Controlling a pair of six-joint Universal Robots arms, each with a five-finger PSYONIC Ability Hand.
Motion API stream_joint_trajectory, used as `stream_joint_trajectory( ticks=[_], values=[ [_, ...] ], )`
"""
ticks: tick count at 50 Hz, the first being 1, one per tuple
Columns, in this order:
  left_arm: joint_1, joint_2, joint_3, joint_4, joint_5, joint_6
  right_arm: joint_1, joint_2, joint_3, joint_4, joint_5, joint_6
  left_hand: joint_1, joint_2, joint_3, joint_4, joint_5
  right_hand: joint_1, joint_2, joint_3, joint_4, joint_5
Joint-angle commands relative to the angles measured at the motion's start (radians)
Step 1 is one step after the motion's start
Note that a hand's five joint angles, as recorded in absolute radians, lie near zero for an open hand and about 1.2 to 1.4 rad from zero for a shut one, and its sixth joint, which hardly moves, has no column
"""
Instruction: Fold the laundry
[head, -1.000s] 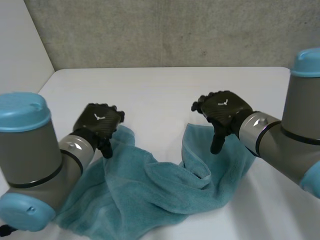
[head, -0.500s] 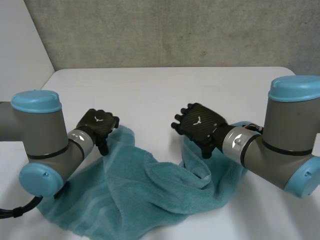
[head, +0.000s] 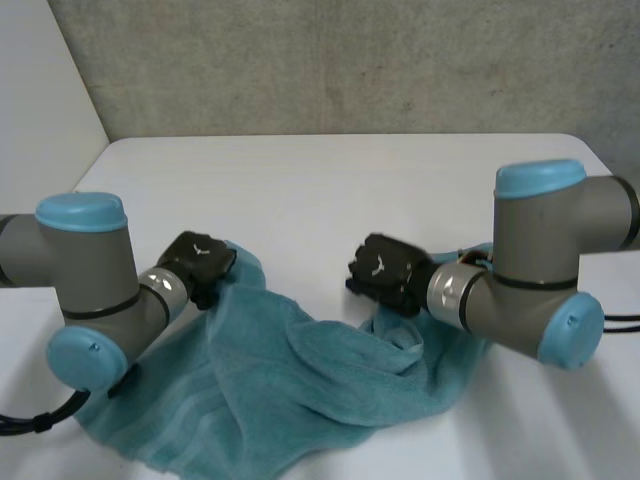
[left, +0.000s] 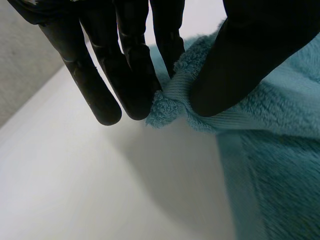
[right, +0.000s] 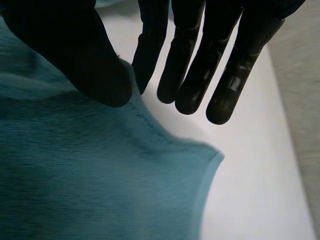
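A teal towel (head: 300, 380) lies crumpled on the white table (head: 330, 180), near its front edge. My left hand (head: 196, 258) is at the towel's far left corner. In the left wrist view the thumb and fingers (left: 130, 65) pinch that corner of the towel (left: 280, 150) between them. My right hand (head: 385, 268) sits low at the towel's far right edge. In the right wrist view its thumb (right: 75, 45) presses on the hem of the towel (right: 90, 175) against the nearest finger, while the other fingers reach straight past the edge over bare table.
A grey concrete wall (head: 330, 60) rises behind the table, and a white panel (head: 40, 100) stands at the far left. Bare white tabletop stretches beyond the towel towards the wall. Both arms lie low over the towel's sides.
Both hands have dropped onto the towel's far edge and closed on it, the left on the corner, the right on the hem. Both arms have swung lower.
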Motion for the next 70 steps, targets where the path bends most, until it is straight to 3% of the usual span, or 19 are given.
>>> stream_joint_trajectory(
  ticks=[1,5,9,14,17,23,25,29,31,36,41,42,43,45,49,50,58,67,70],
  values=[
    [0.0,0.057,0.167,0.095,-0.024,-0.002,0.001,0.002,-0.326,-0.096,0.158,0.246,0.262,0.213,0.213,0.207,0.262,0.444,0.277,0.299,0.296,0.338],
    [0.0,0.106,0.324,0.213,-0.067,-0.011,-0.017,-0.012,-0.49,-0.243,0.267,0.499,0.262,0.213,0.213,0.207,0.262,0.444,0.277,0.299,0.296,0.338],
    [-0.002,0.161,0.417,0.36,-0.137,-0.025,-0.037,-0.083,-0.517,-0.408,0.366,0.676,0.262,0.213,0.213,0.207,0.262,0.444,0.277,0.299,0.296,0.338],
    [-0.005,0.262,0.372,0.486,-0.183,-0.077,-0.08,-0.234,-0.367,-0.489,0.421,0.719,0.262,0.213,0.213,0.207,0.262,0.444,0.277,0.299,0.296,0.338],
    [-0.003,0.273,0.345,0.486,-0.182,-0.082,-0.089,-0.275,-0.307,-0.502,0.407,0.724,0.262,0.213,0.213,0.207,0.262,0.444,0.277,0.299,0.296,0.338],
    [-0.003,0.385,0.001,0.471,-0.186,-0.088,-0.089,-0.409,0.015,-0.476,0.248,0.71,0.262,0.213,0.213,0.207,0.262,0.444,0.277,0.299,0.296,0.338],
    [-0.003,0.405,-0.05,0.468,-0.185,-0.088,-0.094,-0.449,0.129,-0.427,0.191,0.71,0.262,0.213,0.213,0.207,0.262,0.444,0.277,0.299,0.296,0.338],
    [0.004,0.476,-0.297,0.463,-0.18,-0.082,-0.104,-0.473,0.226,-0.354,0.157,0.708,0.262,0.213,0.213,0.207,0.262,0.444,0.277,0.299,0.296,0.338],
    [0.012,0.483,-0.392,0.462,-0.18,-0.082,-0.135,-0.478,0.363,-0.229,0.118,0.681,0.262,0.213,0.213,0.207,0.262,0.444,0.277,0.299,0.296,0.338],
    [0.008,0.473,-0.522,0.447,-0.18,-0.086,-0.146,-0.434,0.448,-0.057,0.113,0.552,0.262,0.213,0.213,0.207,0.262,0.444,0.277,0.299,0.296,0.338],
    [0.012,0.467,-0.537,0.425,-0.18,-0.086,-0.147,-0.403,0.44,-0.003,0.11,0.503,0.262,0.213,0.213,0.207,0.262,0.444,0.277,0.299,0.296,0.338],
    [0.015,0.468,-0.535,0.423,-0.18,-0.086,-0.152,-0.406,0.419,-0.05,0.117,0.53,0.262,0.213,0.213,0.207,0.262,0.195,0.029,0.05,0.048,0.089],
    [0.017,0.47,-0.532,0.423,-0.18,-0.086,-0.152,-0.406,0.419,-0.051,0.117,0.53,0.262,0.213,0.213,0.207,0.262,0.193,0.026,0.048,0.045,0.086],
    [0.023,0.471,-0.524,0.423,-0.18,-0.085,-0.17,-0.424,0.402,-0.095,0.121,0.585,0.262,0.213,0.213,0.207,0.262,-0.137,-0.304,-0.282,-0.285,-0.243],
    [0.044,0.479,-0.514,0.425,-0.18,-0.085,-0.212,-0.464,0.393,-0.146,0.119,0.696,0.262,0.213,0.213,0.207,0.262,-0.339,-0.505,-0.484,-0.486,-0.445],
    [0.049,0.479,-0.514,0.425,-0.18,-0.085,-0.25,-0.487,0.393,-0.179,0.118,0.783,0.262,0.213,0.213,0.207,0.262,-0.481,-0.648,-0.626,-0.629,-0.588],
    [0.08,0.476,-0.514,0.423,-0.176,-0.091,-0.29,-0.495,0.388,-0.18,0.116,0.848,0.262,0.213,0.213,0.207,0.262,-0.518,-0.684,-0.663,-0.665,-0.624],
    [0.118,0.467,-0.501,0.426,-0.173,-0.089,-0.345,-0.49,0.462,-0.127,0.101,0.808,0.262,0.213,0.213,0.207,0.262,-0.53,-0.696,-0.675,-0.677,-0.636],
    [0.141,0.465,-0.495,0.426,-0.171,-0.089,-0.347,-0.484,0.497,-0.135,0.09,0.718,0.262,0.213,0.213,0.207,0.262,-0.521,-0.687,-0.666,-0.668,-0.627]
  ],
)
